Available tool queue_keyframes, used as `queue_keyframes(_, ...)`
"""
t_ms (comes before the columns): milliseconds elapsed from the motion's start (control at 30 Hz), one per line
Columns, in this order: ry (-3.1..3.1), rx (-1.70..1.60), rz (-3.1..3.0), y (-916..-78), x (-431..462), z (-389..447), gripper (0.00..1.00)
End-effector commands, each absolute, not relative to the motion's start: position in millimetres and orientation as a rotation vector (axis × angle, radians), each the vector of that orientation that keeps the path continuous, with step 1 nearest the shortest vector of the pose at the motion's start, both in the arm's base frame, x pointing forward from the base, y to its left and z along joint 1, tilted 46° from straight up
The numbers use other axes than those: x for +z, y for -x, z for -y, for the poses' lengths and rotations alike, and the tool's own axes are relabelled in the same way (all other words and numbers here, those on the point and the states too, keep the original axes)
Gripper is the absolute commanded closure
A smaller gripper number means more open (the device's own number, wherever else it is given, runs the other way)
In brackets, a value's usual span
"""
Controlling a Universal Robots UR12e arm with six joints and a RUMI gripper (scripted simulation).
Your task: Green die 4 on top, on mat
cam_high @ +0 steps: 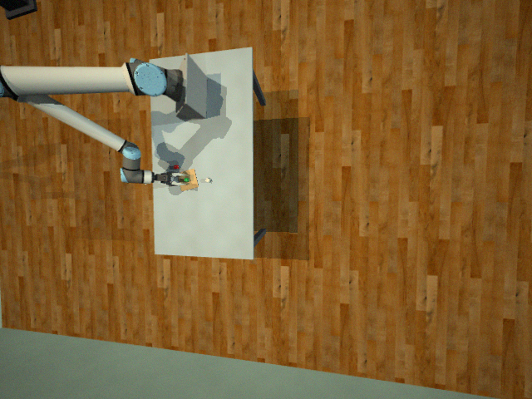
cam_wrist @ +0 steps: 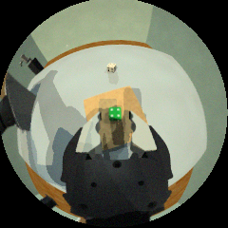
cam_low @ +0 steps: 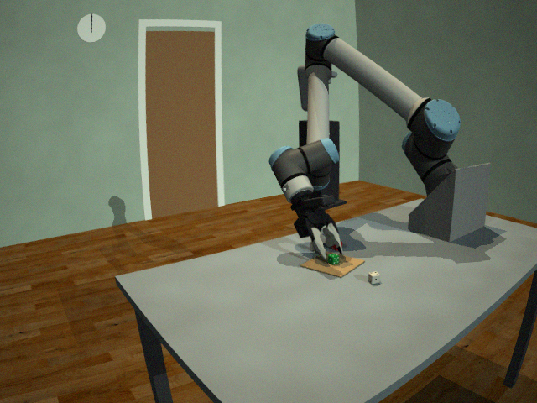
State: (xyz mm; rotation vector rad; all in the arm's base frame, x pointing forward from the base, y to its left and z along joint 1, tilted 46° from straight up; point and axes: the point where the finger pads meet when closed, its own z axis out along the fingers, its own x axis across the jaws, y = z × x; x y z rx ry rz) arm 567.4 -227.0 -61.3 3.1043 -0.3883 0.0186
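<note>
In the top view, the pips on the red die (cam_high: 176,166) are too small to tell, and the upper arm (cam_high: 64,80) is cut off — at the left edge. At the exterior view's centre, the gripper's fingers (cam_low: 318,243) partly hide that die — its top number unreadable.
</note>
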Motion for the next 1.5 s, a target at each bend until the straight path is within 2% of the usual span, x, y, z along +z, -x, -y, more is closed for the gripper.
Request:
queue_keyframes(0,-3.104,0.020,0.388,-570,-53,219,0.63)
queue_keyframes(900,-3.099,0.017,0.387,-577,-21,187,0.63)
queue_keyframes(1467,-2.858,-0.029,0.359,-578,-22,185,0.63)
